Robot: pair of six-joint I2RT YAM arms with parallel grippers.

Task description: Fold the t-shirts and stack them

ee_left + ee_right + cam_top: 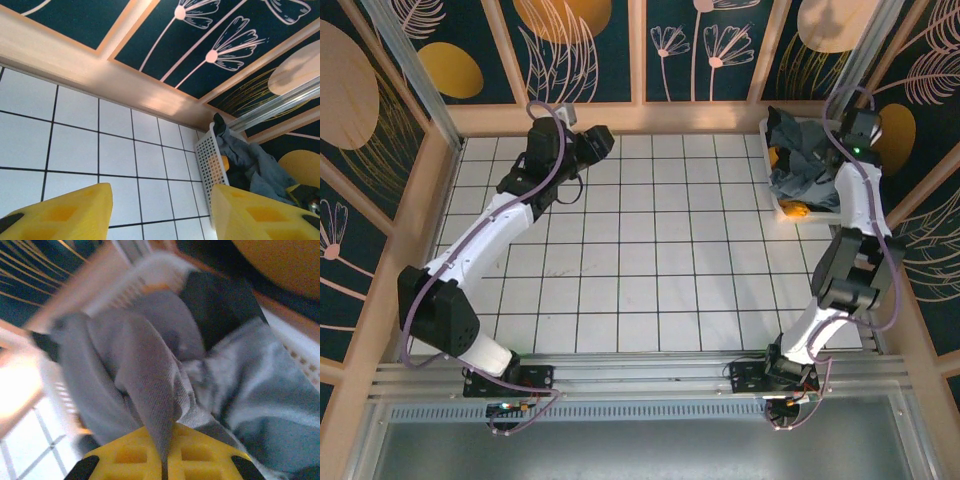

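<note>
While the t-shirts [805, 160] lie heaped in the basket [210, 160] at upper right, nothing is folded yet; the right gripper [165, 460] pinches, it seems, a fold of the grey-blue shirt [140, 375], and the left gripper [160, 212] hangs spread over the table [650, 250].

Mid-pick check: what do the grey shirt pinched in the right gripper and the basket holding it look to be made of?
The grey t-shirt looks like soft matte knit cloth, probably cotton jersey: a fine weave texture shows, and it drapes in loose folds where the right gripper pinches it. The basket looks like smooth white plastic, seemingly rigid, judging by its regular moulded perforations.
</note>
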